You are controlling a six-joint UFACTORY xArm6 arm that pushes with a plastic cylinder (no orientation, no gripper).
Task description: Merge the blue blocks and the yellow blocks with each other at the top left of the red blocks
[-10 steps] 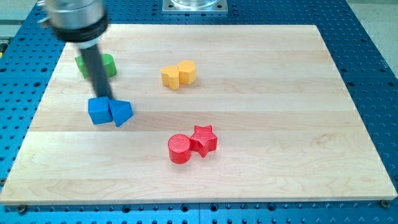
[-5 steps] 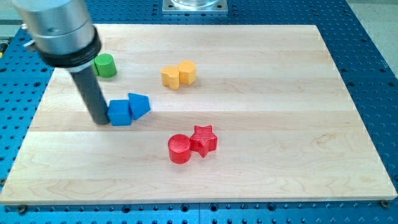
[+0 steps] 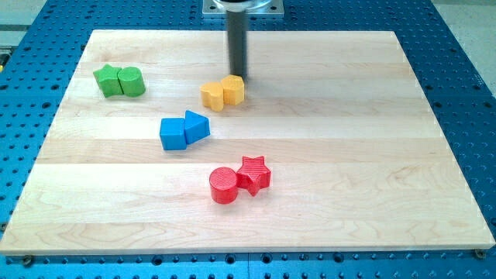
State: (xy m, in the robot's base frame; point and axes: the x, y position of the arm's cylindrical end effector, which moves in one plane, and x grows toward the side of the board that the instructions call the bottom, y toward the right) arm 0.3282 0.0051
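Note:
My tip (image 3: 236, 75) stands just above the two yellow blocks, touching or almost touching the right one (image 3: 233, 90); the left yellow block (image 3: 211, 96) sits against it. The blue cube (image 3: 172, 133) and the blue triangular block (image 3: 196, 125) sit together below and left of the yellow pair. The red cylinder (image 3: 223, 185) and the red star (image 3: 254, 173) sit together below the blue pair, toward the view's bottom middle.
A green star-like block (image 3: 107, 80) and a green cylinder (image 3: 132, 81) sit together at the view's upper left. The wooden board (image 3: 372, 155) lies on a blue perforated table. The arm's base plate (image 3: 242, 8) is at the top edge.
The blue pair has been pushed right and slightly up, toward the yellow blocks. My tip has left the blue cube's left side and moved to the top of the yellow pair.

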